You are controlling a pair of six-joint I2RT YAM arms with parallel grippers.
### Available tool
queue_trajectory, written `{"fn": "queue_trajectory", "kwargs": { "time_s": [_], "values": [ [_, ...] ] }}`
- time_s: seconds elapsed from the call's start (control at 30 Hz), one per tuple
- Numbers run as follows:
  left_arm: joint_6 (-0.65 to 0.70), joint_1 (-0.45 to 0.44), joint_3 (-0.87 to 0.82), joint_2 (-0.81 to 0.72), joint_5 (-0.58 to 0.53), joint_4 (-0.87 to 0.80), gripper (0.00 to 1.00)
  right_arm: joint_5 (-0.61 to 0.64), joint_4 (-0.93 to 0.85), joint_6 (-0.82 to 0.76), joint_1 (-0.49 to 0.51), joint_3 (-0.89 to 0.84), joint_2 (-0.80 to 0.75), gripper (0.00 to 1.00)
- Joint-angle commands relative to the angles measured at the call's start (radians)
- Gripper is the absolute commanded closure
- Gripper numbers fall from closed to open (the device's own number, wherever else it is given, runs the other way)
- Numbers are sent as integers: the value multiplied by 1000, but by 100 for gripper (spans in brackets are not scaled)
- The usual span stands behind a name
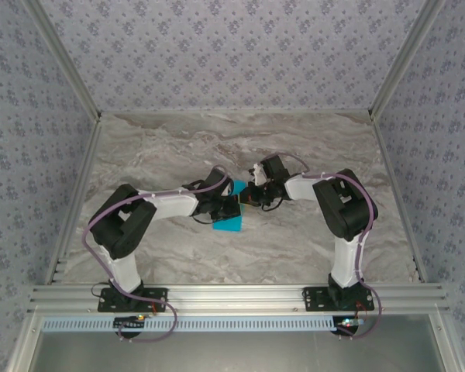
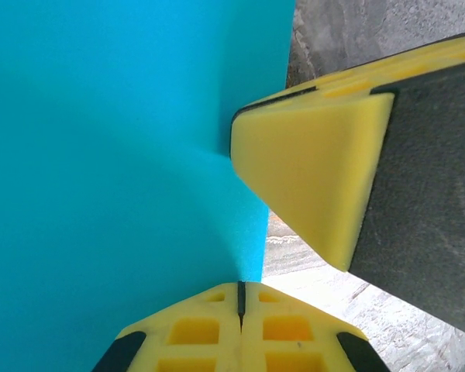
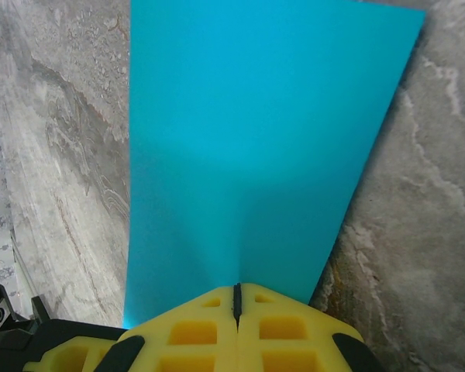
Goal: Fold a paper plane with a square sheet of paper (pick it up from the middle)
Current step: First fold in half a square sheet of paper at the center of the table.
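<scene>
The cyan-blue square sheet of paper (image 1: 229, 219) lies on the middle of the table, held between both arms. My left gripper (image 2: 240, 293) is shut on one edge of the sheet (image 2: 116, 178), which spreads away to the left of the jaws. My right gripper (image 3: 236, 293) is shut on the same edge, and the sheet (image 3: 256, 139) fans out ahead of it. In the left wrist view the right gripper's yellow fingers (image 2: 310, 167) sit close above mine. In the top view both grippers, left (image 1: 231, 203) and right (image 1: 252, 194), meet at the sheet's upper part.
The grey marble tabletop (image 1: 240, 147) spreads on all sides of the sheet. Aluminium rails (image 1: 232, 294) run along the near edge by the arm bases, and patterned walls (image 1: 232, 46) enclose the back and sides.
</scene>
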Motion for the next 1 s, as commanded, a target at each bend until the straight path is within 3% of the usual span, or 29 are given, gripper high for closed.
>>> {"fn": "queue_trajectory", "kwargs": {
  "time_s": [0.0, 0.63, 0.97],
  "values": [
    [-7, -6, 4, 15, -10, -13, 100, -18, -32, -28, -1, 20, 14, 100],
    [-43, -6, -39, 23, -30, -99, 100, 39, -66, -68, -17, 42, 60, 100],
    [-59, -6, -59, 30, -33, -169, 100, 62, -98, -70, -103, 158, 128, 100]
  ]
}}
